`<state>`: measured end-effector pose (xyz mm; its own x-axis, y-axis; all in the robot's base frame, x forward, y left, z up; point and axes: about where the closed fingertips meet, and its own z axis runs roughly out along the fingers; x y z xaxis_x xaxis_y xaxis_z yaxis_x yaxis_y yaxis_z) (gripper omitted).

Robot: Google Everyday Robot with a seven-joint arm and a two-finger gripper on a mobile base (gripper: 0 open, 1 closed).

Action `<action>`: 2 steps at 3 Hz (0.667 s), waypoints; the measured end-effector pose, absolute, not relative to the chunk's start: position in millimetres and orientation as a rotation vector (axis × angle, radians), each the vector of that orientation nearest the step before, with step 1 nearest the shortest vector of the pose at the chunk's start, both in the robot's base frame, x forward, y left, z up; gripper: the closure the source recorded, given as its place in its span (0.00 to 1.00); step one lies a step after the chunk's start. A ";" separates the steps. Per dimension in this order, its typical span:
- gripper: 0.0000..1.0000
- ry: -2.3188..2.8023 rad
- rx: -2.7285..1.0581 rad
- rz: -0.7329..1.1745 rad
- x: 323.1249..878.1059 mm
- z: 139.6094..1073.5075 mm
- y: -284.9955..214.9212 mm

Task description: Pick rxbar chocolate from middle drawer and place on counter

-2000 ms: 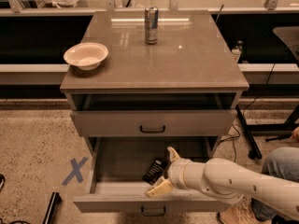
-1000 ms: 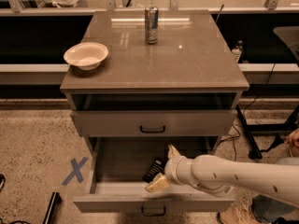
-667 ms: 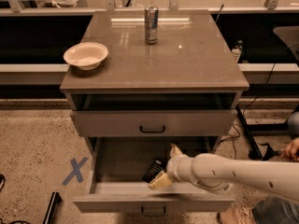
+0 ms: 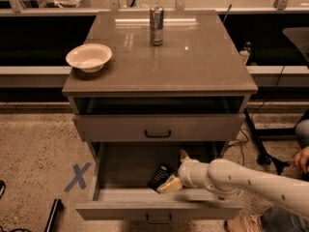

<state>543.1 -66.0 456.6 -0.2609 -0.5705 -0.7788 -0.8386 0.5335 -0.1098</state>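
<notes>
The rxbar chocolate (image 4: 160,176), a flat black bar with pale print, lies tilted on the floor of the open middle drawer (image 4: 159,210), near its front. My gripper (image 4: 175,171) reaches into that drawer from the right, just right of the bar. Its fingers are spread: the pale lower finger (image 4: 170,184) sits against the bar's near right end, and the upper finger points to the drawer's back. It is not closed on the bar. The counter (image 4: 193,57) is the glossy grey-brown top slab above.
A silver drink can (image 4: 156,25) stands at the counter's back centre and a pale bowl (image 4: 89,57) at its left edge. The upper drawer (image 4: 158,127) is pulled out a little. A blue X (image 4: 77,177) marks the floor at left. A person's hand (image 4: 300,158) is at right.
My gripper has shifted slightly back and right inside the drawer and the arm has stretched out lower. The bar has not moved.
</notes>
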 end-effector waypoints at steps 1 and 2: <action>0.00 1.965 -1.141 0.441 554.3 441.0 -69.5; 0.00 1.980 -1.160 0.464 561.8 424.1 -64.2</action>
<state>561.8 -64.2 424.1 -0.2802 -0.5687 -0.7733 -0.8529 0.5172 -0.0713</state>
